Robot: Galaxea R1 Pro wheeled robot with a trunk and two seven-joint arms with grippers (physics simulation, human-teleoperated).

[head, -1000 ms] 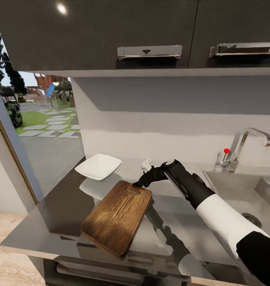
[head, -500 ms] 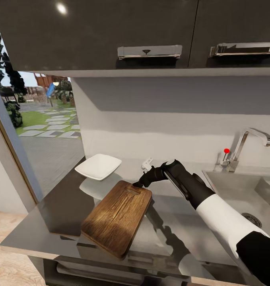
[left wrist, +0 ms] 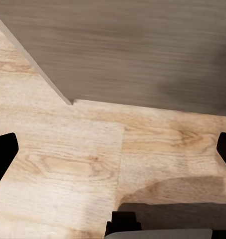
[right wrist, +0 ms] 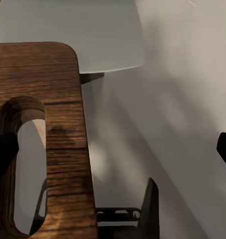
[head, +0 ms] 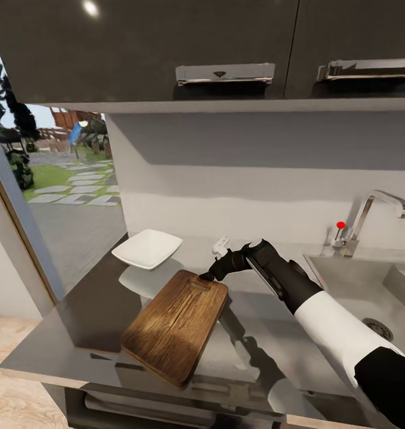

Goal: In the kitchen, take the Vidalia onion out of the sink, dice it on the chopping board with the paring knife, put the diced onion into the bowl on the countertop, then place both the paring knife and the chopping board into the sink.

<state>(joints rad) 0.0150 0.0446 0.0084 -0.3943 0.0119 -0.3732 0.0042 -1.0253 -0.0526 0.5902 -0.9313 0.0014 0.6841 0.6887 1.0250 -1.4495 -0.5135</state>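
In the dark-cabinet kitchen, nothing is changing on the glossy grey tabletop (head: 77, 322). The right end effector (head: 209, 275) is staying wide open with a finger through the brown wooden chopping board's (head: 175, 325) handle hole, holding that end up.

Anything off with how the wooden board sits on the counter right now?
Yes. The brown wooden chopping board is tilted: its handle end is raised off the dark-grey glossy countertop at the right hand, while its near corner sits at the counter's front edge. The white squarish bowl beside it stands level.
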